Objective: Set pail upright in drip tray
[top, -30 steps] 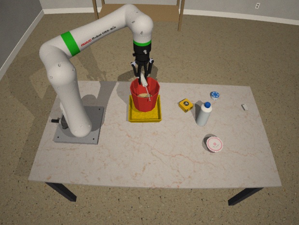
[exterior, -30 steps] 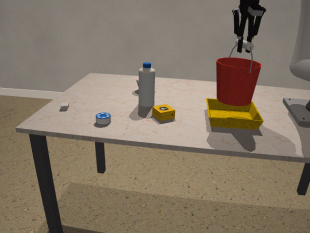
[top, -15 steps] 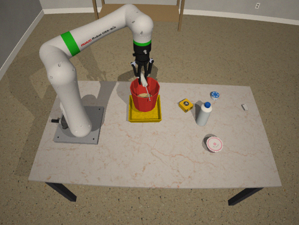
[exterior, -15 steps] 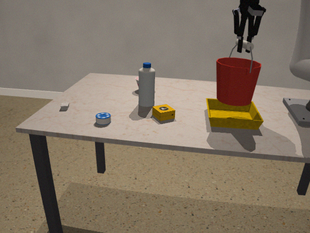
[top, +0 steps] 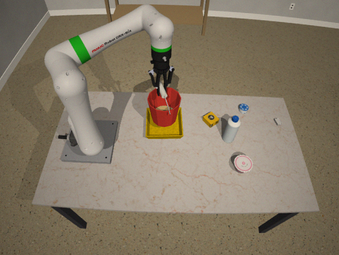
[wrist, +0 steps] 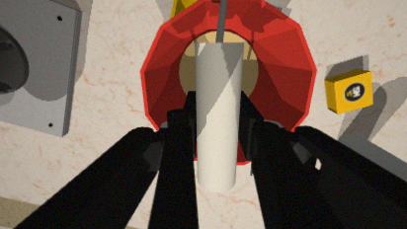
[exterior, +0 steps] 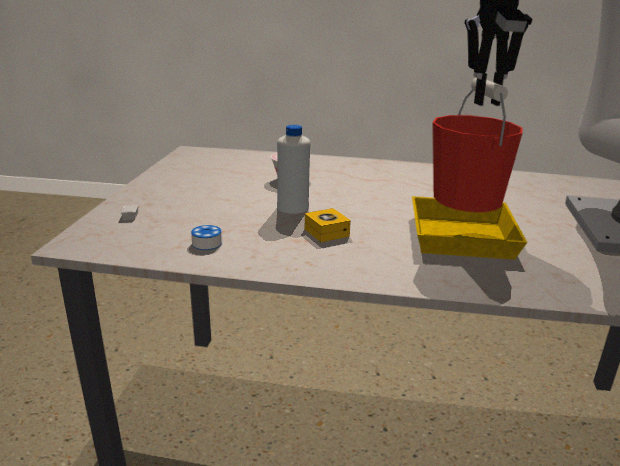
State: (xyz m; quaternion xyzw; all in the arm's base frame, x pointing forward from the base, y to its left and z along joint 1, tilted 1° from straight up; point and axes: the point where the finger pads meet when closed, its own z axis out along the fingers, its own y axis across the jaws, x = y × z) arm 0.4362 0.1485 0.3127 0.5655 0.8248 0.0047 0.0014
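The red pail hangs upright from its wire handle over the far part of the yellow drip tray. My gripper is shut on the pail's white handle grip above the rim. In the exterior view the pail has its base at about the height of the tray's rim, above the tray floor. In the wrist view the handle grip sits between my fingers, with the pail's open mouth below it.
A yellow box, a white bottle with a blue cap, a blue-and-white disc, a pink-and-white round lid and a small white block lie to the right. The robot's grey base plate is at the left.
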